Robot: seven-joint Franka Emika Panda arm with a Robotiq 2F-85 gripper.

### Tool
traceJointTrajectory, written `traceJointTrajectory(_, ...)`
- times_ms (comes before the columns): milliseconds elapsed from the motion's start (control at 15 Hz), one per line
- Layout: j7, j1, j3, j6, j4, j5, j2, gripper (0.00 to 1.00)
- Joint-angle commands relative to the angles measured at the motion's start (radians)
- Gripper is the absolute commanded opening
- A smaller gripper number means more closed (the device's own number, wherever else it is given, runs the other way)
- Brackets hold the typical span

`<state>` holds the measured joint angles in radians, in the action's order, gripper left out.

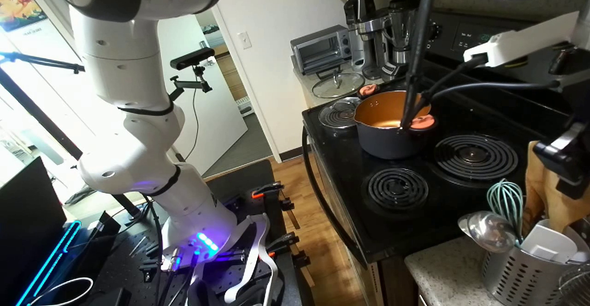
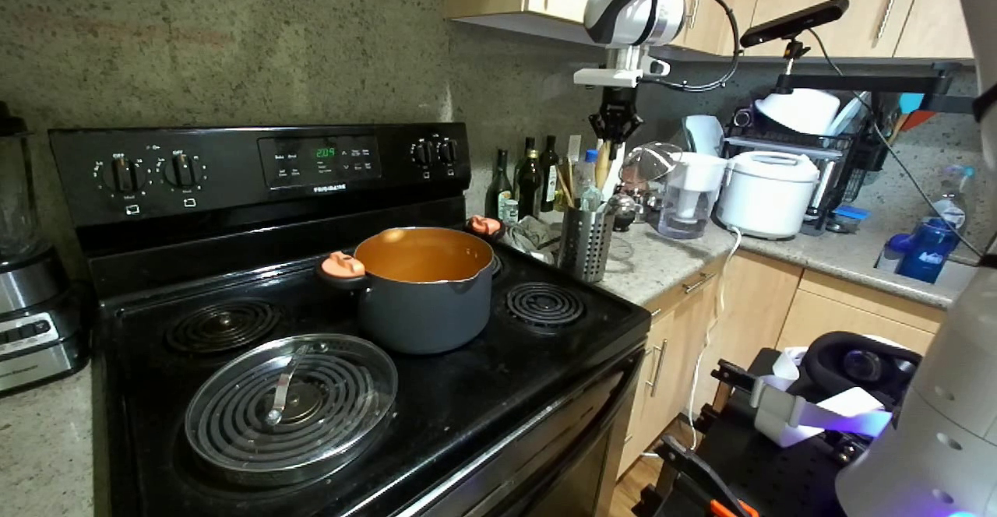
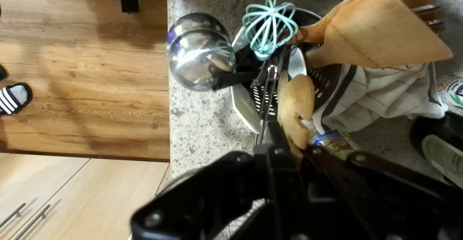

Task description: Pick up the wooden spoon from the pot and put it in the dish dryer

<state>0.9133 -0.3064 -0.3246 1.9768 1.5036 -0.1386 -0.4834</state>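
By the gripper, the wooden spoon is pinched between drawn-together fingers, its rounded end seen over the dish dryer; whether that end is set inside cannot be told. The metal ladle, teal whisk and wooden spatula are stood in the dish dryer. The pot is seen on the stove in both exterior views.
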Motion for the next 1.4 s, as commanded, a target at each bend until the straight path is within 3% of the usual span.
traceJointTrajectory(0,0.04,0.0,-0.002,-0.026,-0.03,0.006,-0.011,0.31)
traceJointTrajectory(67,0.04,-0.001,-0.002,-0.03,-0.032,0.006,-0.012,0.32)
traceJointTrajectory(667,0.042,0.002,-0.003,-0.036,-0.039,0.01,-0.001,0.98)
traceJointTrajectory(1333,0.01,0.098,0.007,0.032,0.149,0.179,0.271,1.0)
